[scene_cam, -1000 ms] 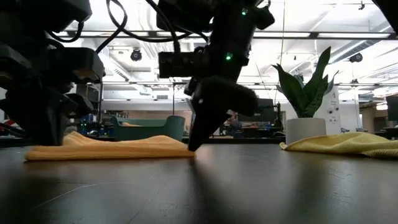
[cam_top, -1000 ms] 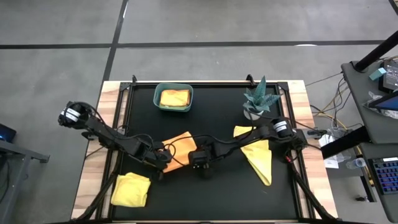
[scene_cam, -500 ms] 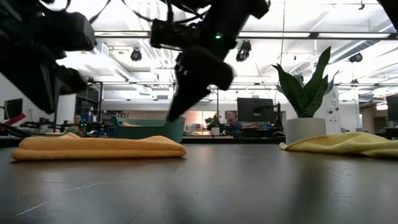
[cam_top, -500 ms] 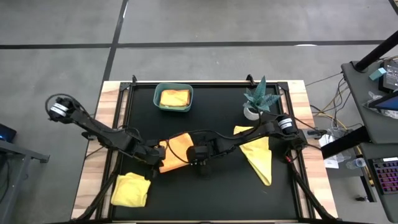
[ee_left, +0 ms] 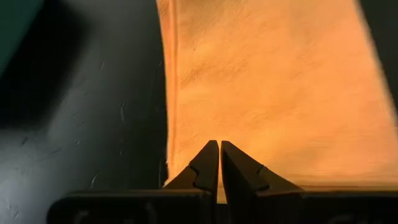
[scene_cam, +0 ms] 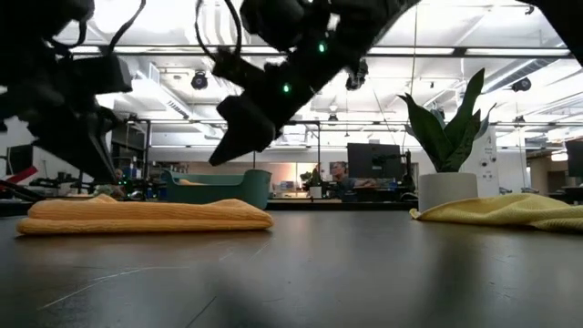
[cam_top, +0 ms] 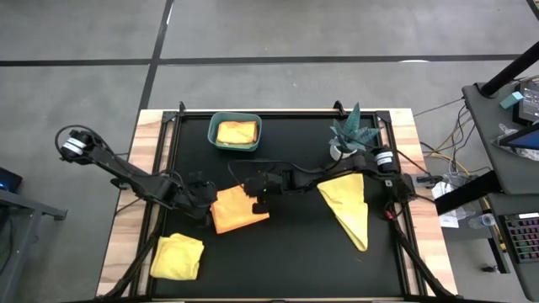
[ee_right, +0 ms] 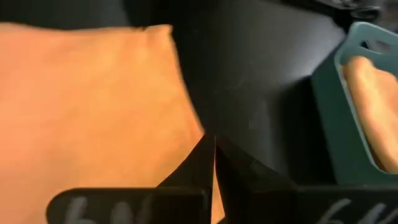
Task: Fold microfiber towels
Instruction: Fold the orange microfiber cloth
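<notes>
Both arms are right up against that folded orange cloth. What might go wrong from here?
1. The left gripper and right gripper, jaws shut, flank the folded orange towel; a careless pull-away may drag it and undo the fold.
2. The two arms sit close together over the towel and might bump.
3. The right arm stretches over the yellow towel and might snag it.

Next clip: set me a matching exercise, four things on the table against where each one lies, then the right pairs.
Things:
1. orange towel
2. folded yellow towel
3. spread yellow towel
4. teal bin

Places:
A. at the table's far edge, a folded cloth inside
B. near left corner
C. right side, near the potted plant
D. middle, folded, between the two shut grippers

Pairs: 1-D, 2-B, 3-C, 4-A
</notes>
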